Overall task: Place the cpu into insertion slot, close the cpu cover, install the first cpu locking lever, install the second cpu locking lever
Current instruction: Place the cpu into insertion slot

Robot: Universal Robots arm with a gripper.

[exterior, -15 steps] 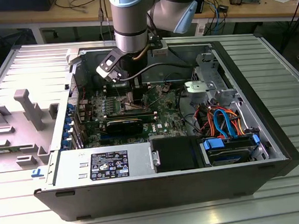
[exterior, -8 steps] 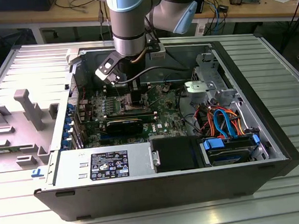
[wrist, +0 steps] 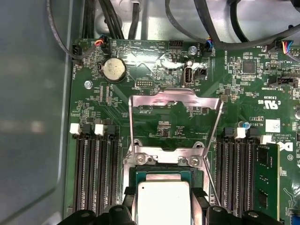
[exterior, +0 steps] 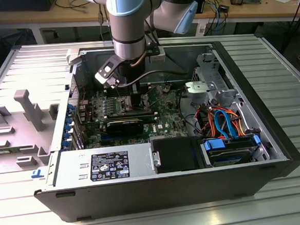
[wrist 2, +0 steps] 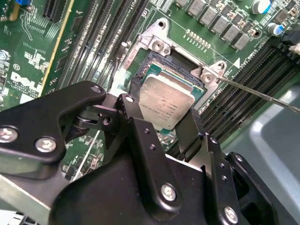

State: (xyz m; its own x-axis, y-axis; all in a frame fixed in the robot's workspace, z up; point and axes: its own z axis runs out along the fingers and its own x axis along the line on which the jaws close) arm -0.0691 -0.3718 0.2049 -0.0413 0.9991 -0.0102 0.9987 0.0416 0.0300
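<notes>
My gripper (wrist 2: 161,117) is shut on the cpu (wrist 2: 166,101), a small square chip with a silvery top, its black fingers (wrist 2: 133,115) pressing two opposite edges. The chip sits slightly tilted right over the insertion slot (wrist 2: 154,63), the dark socket with a metal rim on the green board. In the first wrist view the cpu (wrist: 163,199) lies between the fingertips of my gripper (wrist: 163,208), and the cpu cover (wrist: 174,99), a thin metal frame, lies swung open beyond the socket. A thin locking lever (wrist 2: 262,96) sticks out free beside the socket. In the exterior view my gripper (exterior: 133,93) reaches down inside the open computer case.
Long black memory slots (wrist: 93,173) flank the socket, with one memory stick (wrist: 267,178) fitted. A black graphics card (exterior: 125,127), the power supply (exterior: 102,165), a drive with coloured cables (exterior: 229,138) and the case walls (exterior: 76,87) surround the board. A grey plastic part (exterior: 21,116) lies outside.
</notes>
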